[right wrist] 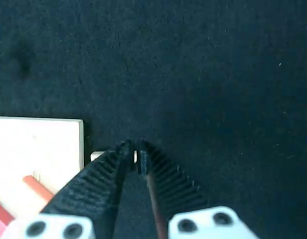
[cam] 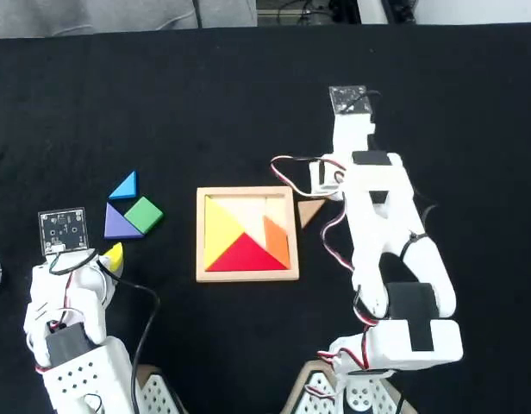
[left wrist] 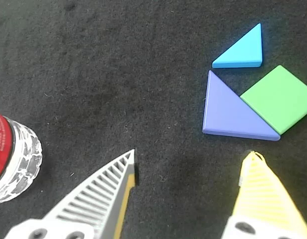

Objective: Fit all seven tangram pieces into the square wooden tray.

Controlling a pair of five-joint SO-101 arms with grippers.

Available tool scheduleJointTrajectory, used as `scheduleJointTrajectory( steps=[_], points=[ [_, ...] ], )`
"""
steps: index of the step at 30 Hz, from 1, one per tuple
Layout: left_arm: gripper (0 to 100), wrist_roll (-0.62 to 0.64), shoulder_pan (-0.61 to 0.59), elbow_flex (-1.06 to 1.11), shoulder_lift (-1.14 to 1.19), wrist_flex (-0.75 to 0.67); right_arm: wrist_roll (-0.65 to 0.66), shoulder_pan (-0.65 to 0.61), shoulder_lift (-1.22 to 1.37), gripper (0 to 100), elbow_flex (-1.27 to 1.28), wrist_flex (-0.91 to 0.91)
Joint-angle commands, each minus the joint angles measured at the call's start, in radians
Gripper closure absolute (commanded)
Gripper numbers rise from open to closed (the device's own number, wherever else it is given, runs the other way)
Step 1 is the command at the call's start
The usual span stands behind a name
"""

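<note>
Tray [cam: 199,237] sits mid bench [cam: 248,103], three pieces in, part bare. My right hand [right wrist: 135,149] is narrow and empty, over the tan triangle [cam: 310,210] just off the tray's right rim. With a thin grip I'd guess it would twist or snag the rim. Left hand [left wrist: 192,162] is wide and empty near the left edge. Purple triangle [left wrist: 228,117] touches the green square [left wrist: 278,97], with the blue triangle [left wrist: 243,52] beside them, so grabbing one may shove its neighbours.

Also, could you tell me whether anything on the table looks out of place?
Yes: a clear container with red on it stands at the left edge of the black table; it is no tangram piece. Nothing looks spilled or damaged.
</note>
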Motion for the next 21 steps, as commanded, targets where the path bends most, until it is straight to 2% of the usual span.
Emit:
scheduleJointTrajectory(
  steps=[1, 4, 11, 16, 21],
  points=[
    [67, -0.118, 0.065, -0.03, 0.006, 0.094, -0.012, 0.008, -0.004, 97.3, -0.05, -0.02],
    [67, -0.175, 0.147, -0.186, 0.031, 0.287, -0.014, 0.011, -0.004, 97.3, -0.047, -0.04],
    [67, -0.175, 0.312, -0.607, 0.265, 0.473, -0.037, 0.014, -0.004, 97.3, -0.008, -0.101],
    [67, -0.178, 0.387, -0.809, 0.598, 0.477, -0.035, 0.014, -0.004, 97.3, -0.008, -0.101],
    [67, -0.213, 0.387, -0.924, 0.89, 0.413, -0.034, 0.015, -0.004, 97.3, -0.007, -0.101]
  ],
)
